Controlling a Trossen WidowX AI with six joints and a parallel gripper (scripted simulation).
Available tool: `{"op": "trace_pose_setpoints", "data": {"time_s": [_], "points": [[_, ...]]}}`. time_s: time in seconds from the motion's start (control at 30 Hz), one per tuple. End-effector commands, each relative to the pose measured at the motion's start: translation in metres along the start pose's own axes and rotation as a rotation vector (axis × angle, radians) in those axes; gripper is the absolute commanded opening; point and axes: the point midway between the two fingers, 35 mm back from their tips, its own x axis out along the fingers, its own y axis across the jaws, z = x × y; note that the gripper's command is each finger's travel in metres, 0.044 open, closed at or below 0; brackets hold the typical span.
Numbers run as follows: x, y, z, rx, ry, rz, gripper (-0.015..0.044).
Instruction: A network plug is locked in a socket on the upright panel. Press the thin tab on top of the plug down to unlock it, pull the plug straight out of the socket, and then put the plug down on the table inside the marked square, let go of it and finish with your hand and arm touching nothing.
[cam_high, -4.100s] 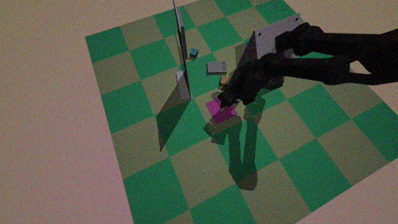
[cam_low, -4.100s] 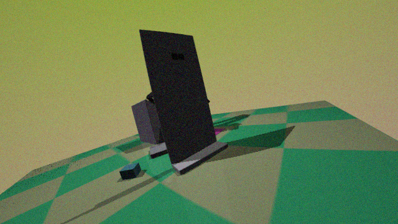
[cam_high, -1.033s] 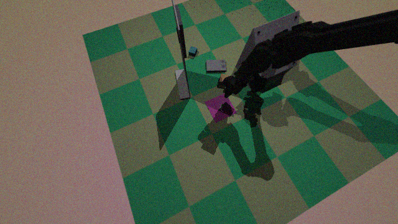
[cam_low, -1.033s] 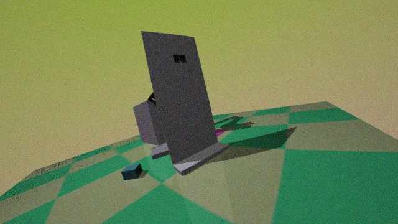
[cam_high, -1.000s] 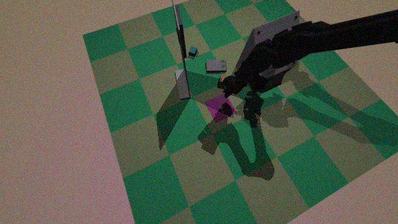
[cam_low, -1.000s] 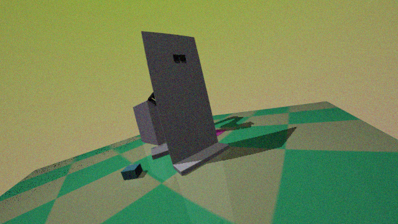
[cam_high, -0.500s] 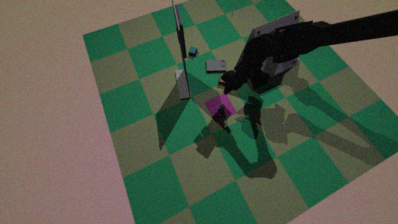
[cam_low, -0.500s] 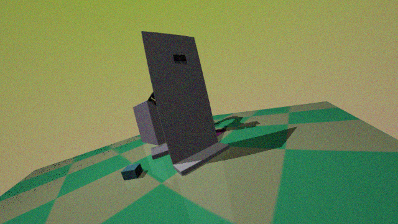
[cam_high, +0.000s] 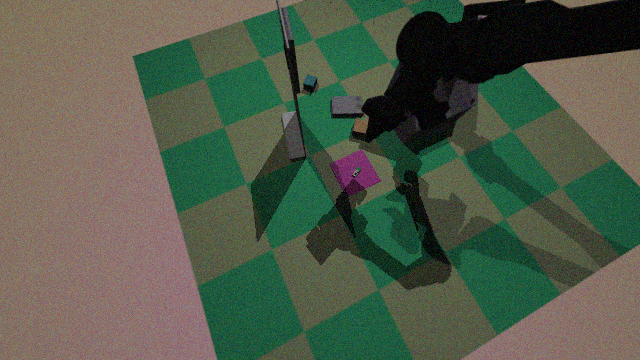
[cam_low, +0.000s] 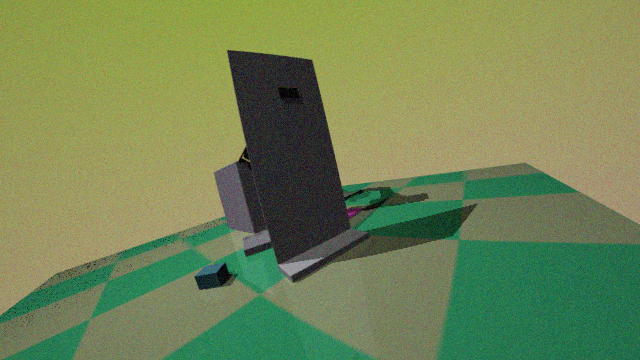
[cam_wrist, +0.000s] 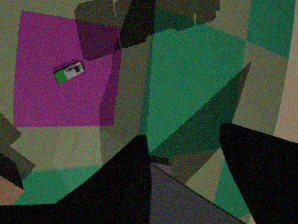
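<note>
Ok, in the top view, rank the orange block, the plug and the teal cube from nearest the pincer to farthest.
1. Orange block, right beside the pincer.
2. Plug, lying on the magenta square.
3. Teal cube, by the panel.

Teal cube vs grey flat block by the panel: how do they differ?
Colour: the teal cube is teal; the grey flat block is pale grey-purple.
Shape: the teal cube is compact and cube-like; the grey flat block is wider and low.
Place: the teal cube sits closer to the panel; the grey flat block lies nearer the gripper.
Both rest on the checkered mat, outside the marked square.

overhead top, low exterior, downward wrist
</note>
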Motion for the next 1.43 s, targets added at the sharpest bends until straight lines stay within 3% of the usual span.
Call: {"op": "trace_pose_setpoints", "data": {"time_s": [0.0,0.27,0.63,1.4], "points": [[-0.014,-0.008,0.003,-0.01,-0.005,-0.009,0.0156],[-0.032,-0.016,0.008,-0.008,-0.01,-0.019,0.0156],[-0.032,-0.016,0.008,-0.008,-0.01,-0.019,0.044],[-0.032,-0.016,0.008,-0.008,-0.01,-0.019,0.044]]}}
